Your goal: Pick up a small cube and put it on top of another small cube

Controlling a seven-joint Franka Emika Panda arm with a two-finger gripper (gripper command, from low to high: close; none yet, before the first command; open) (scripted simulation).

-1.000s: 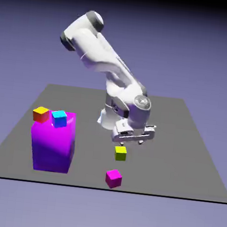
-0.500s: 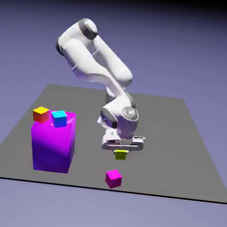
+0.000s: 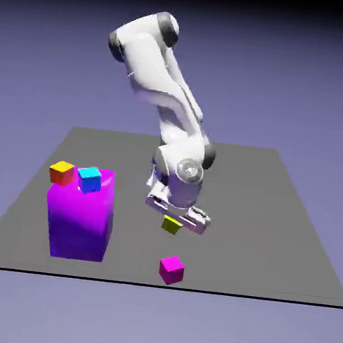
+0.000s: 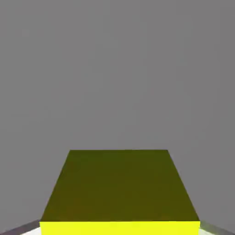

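Observation:
The small yellow-green cube (image 3: 171, 225) hangs a little above the grey table, pinched in my gripper (image 3: 172, 223), which is shut on it and tilted. In the hand view this cube (image 4: 119, 188) fills the lower middle, large, between the grey fingertips (image 4: 25, 226) that barely show at the bottom corners. Other small cubes stand apart from it: a magenta one (image 3: 171, 269) on the table just below and nearer the front edge, and an orange one (image 3: 62, 172) and a cyan one (image 3: 89, 179) on top of the big purple block.
The big purple block (image 3: 79, 216) stands on the grey table (image 3: 273, 231) at the exterior view's left, well to the side of my gripper. The table's front edge runs just below the magenta cube.
My gripper came down over the yellow-green cube and shut on it. It has since lifted the cube off the table and shifted it slightly toward the exterior view's left.

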